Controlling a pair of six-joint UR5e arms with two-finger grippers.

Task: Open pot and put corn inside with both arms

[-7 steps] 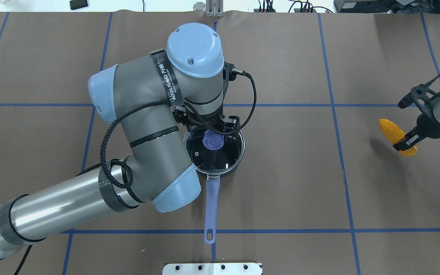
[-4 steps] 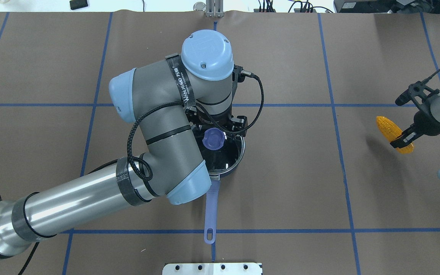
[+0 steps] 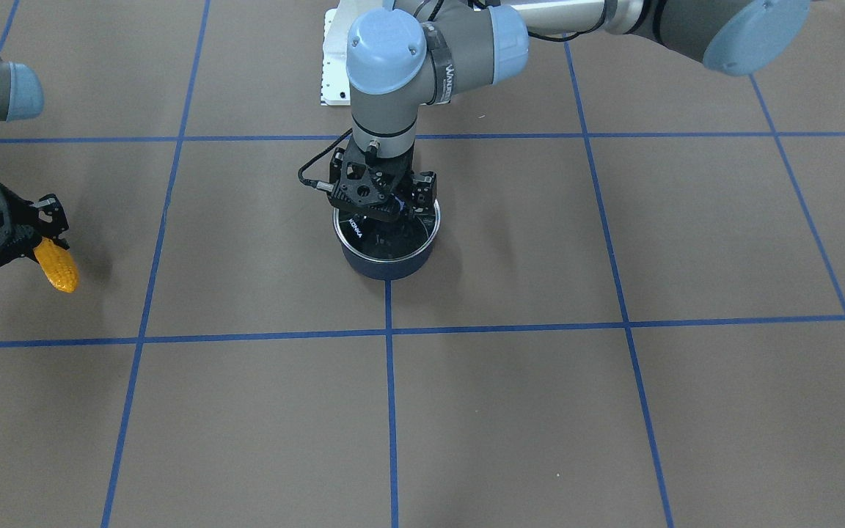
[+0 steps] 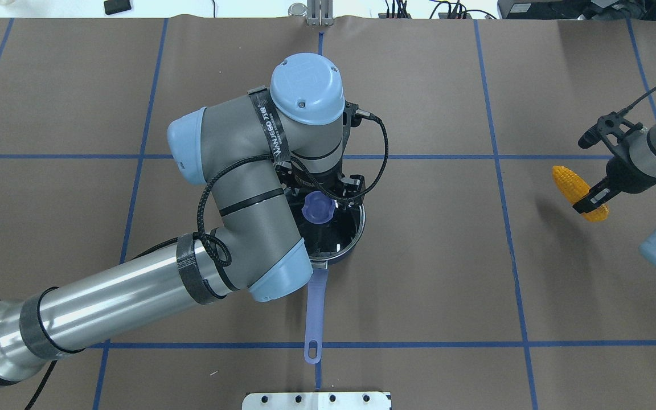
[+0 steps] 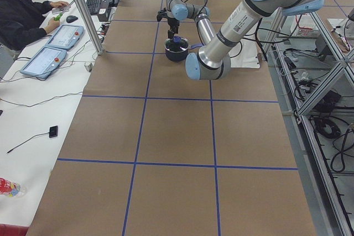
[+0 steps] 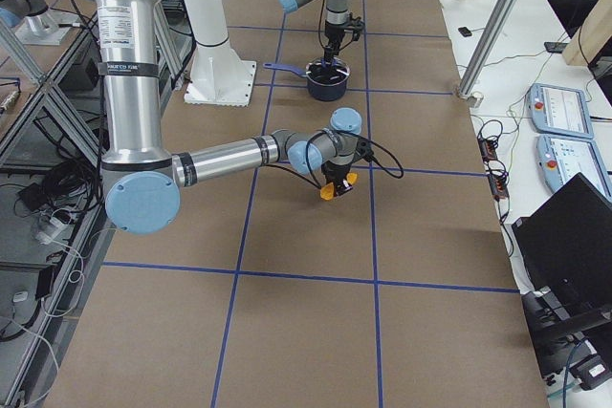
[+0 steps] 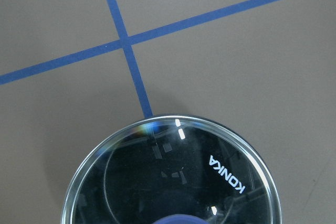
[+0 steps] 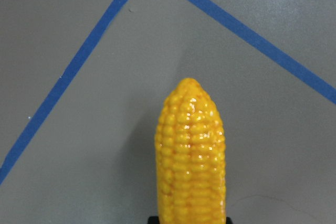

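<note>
Pot (image 3: 386,265) sits mid-table (image 3: 613,411) on a tape line (image 7: 126,40), handle (image 4: 315,307) pointing back twd the robot. Overhead, the handle's root is covered by the L arm (image 4: 237,188); from the front the handle doesn't show at all. Glass lid (image 7: 173,182) is on the pot, "KONKA" readable on it.

L gripper (image 3: 384,209) is down at the lid, over the knob (image 4: 318,208). Its fingertips are hidden: from the front the gripper body blocks them, and overhead the wrist does. The L wrist cam catches only the knob's top edge at the frame bottom, no fingers. So can't tell whether the jaws are pinched on the knob or apart. Pot's inside can't be made out thru the glare + reflections on the glass.

Corn (image 4: 567,181) is far off to the robot's R, well apart from the pot. It's clamped crosswise in the R gripper (image 4: 587,200), jaws closed on it nearer one end, tapered tip poking out free. Overhead, one finger crosses the cob; the other is on its opposite side, unseen. Corn's shadow falls apart from it on the table, so it's off the surface. R wrist cam shows tip + mid cob only, base cut off at the frame bottom. R arm (image 4: 655,148) runs off the frame edge in overhead + front views. In the side views pot and corn are too small for detail.
</note>
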